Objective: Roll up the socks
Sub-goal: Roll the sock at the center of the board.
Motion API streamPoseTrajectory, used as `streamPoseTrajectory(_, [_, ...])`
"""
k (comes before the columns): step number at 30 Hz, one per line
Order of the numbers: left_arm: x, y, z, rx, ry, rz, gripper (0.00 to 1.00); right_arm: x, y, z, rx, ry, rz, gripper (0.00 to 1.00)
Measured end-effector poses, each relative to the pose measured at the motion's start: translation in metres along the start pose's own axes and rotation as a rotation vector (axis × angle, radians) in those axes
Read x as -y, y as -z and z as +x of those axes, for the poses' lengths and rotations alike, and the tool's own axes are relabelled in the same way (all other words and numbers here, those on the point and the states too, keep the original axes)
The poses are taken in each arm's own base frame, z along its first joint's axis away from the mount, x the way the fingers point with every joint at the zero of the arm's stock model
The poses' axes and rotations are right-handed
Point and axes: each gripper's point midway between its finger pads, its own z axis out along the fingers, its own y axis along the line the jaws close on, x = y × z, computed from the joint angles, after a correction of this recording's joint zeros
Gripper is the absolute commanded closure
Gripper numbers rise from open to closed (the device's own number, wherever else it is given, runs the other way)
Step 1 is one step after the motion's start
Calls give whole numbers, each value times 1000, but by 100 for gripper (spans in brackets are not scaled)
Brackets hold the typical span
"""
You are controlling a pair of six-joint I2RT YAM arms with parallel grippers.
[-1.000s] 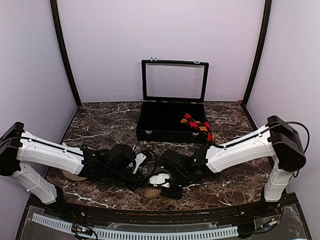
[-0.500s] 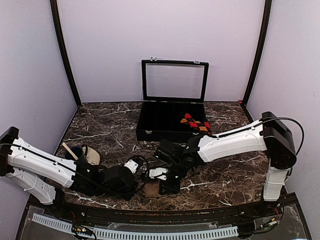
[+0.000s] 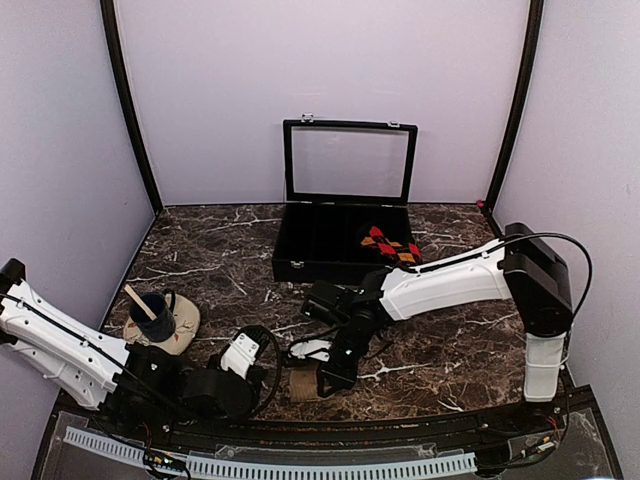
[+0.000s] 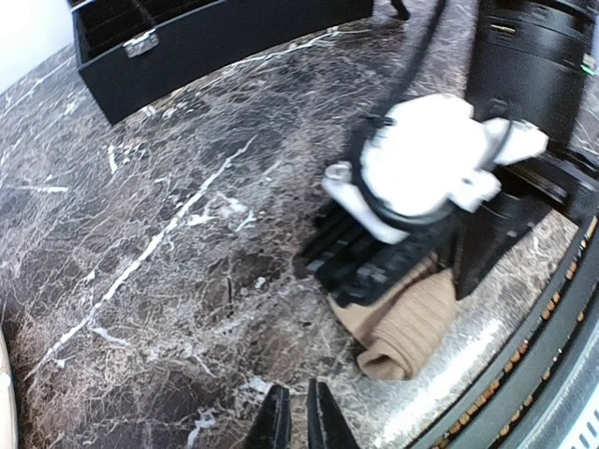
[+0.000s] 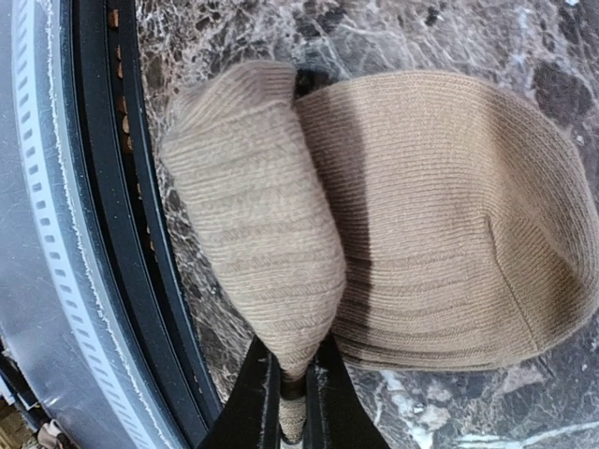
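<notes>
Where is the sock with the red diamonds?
In the top view, the argyle sock sits at the right end of the open black case, beyond the right arm.

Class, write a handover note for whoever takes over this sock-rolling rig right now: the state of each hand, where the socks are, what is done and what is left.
Left hand: shut, empty, low over the table beside the work.
Right hand: shut on a fold of the tan sock, with the fold turned over the rest of it.
Tan sock: at the near table edge, partly rolled.
Argyle sock: at the right end of the open black case, apparently not rolled.
Left: finish the tan roll, then fetch and roll the argyle sock.
</notes>
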Motion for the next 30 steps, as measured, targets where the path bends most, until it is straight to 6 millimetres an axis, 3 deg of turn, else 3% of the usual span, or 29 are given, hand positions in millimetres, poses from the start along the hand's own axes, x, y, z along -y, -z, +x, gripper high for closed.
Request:
streamPoseTrajectory(10, [37, 20, 4, 44, -161, 85, 82, 1, 0, -2, -17, -40, -66, 100])
streamPoseTrajectory(21, [80, 11, 13, -3, -425, 180, 71, -1, -3, -6, -22, -48, -97, 100])
streamPoseTrajectory(30, [81, -6, 33, -56, -605, 169, 62, -3, -4, -6, -21, -51, -111, 100])
